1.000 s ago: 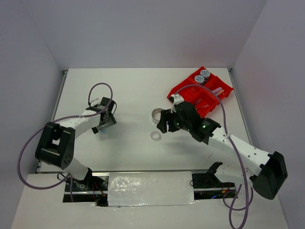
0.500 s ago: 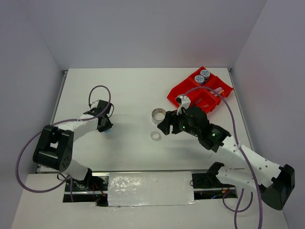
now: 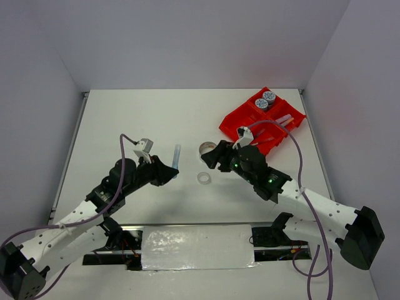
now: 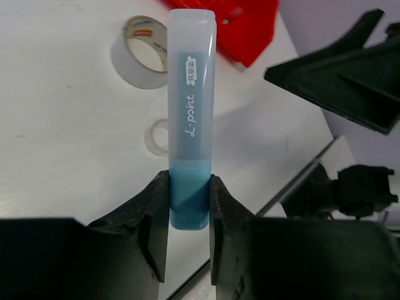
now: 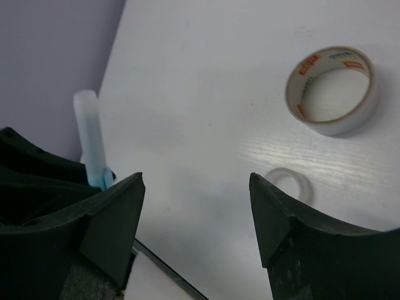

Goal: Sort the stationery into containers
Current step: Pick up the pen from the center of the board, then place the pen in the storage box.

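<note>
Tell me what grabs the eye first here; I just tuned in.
The bright red tray at the table's far right stands out most. Near mid-table, the left gripper is shut on a blue tube that sticks out past its fingers. The right gripper, open, hovers near the tape roll and the clear ring.

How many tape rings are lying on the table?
2. The silvery tape roll lies left of the red tray; the small clear tape ring sits close beside it. None seems hidden.

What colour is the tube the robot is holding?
The tube is blue, paler toward its tip; clearest in left wrist view.
</note>
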Controlling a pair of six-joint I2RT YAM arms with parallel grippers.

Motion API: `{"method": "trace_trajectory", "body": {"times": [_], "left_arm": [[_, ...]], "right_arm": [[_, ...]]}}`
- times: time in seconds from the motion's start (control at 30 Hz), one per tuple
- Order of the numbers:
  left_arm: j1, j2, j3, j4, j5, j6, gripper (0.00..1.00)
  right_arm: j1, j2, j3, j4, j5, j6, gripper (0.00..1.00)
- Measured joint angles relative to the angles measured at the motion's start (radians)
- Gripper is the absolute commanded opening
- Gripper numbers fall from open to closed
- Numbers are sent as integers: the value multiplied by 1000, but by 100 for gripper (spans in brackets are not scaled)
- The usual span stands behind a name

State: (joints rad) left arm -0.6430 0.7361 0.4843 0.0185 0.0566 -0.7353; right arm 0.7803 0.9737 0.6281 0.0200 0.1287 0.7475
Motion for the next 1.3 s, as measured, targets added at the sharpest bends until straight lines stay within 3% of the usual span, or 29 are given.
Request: {"method": "trace_trajectory", "body": {"times": [0.27, 0.6, 0.7, 0.77, 0.8, 0.83, 0.93, 1.07, 1.13, 1.3], "left_arm": [[-17, -38, -31, 114, 156, 49, 0], [-43, -11, -30, 139, 170, 53, 0], [-48, -11, -30, 151, 178, 52, 0], [-53, -11, -30, 167, 188, 52, 3], [-55, -11, -30, 174, 191, 52, 11], [-56, -11, -30, 171, 190, 52, 17], [-53, -13, -30, 164, 161, 67, 99], [-64, -20, 21, 63, 76, 51, 99], [-66, -21, 98, -75, -28, 43, 99], [-65, -11, 283, -388, -340, -21, 99]], "right_arm": [[92, 28, 17, 121, 22, 41, 72], [193, 142, 99, 162, 29, 28, 66], [197, 174, 129, 163, 32, 24, 56], [198, 203, 153, 164, 34, 22, 41], [198, 224, 166, 167, 32, 29, 33], [199, 239, 179, 168, 26, 26, 4], [197, 289, 227, 166, -8, 22, 0], [130, 312, 259, 132, -66, -10, 0], [30, 304, 285, 66, -38, -45, 0], [-449, 365, 444, -98, 101, -116, 0]]}}
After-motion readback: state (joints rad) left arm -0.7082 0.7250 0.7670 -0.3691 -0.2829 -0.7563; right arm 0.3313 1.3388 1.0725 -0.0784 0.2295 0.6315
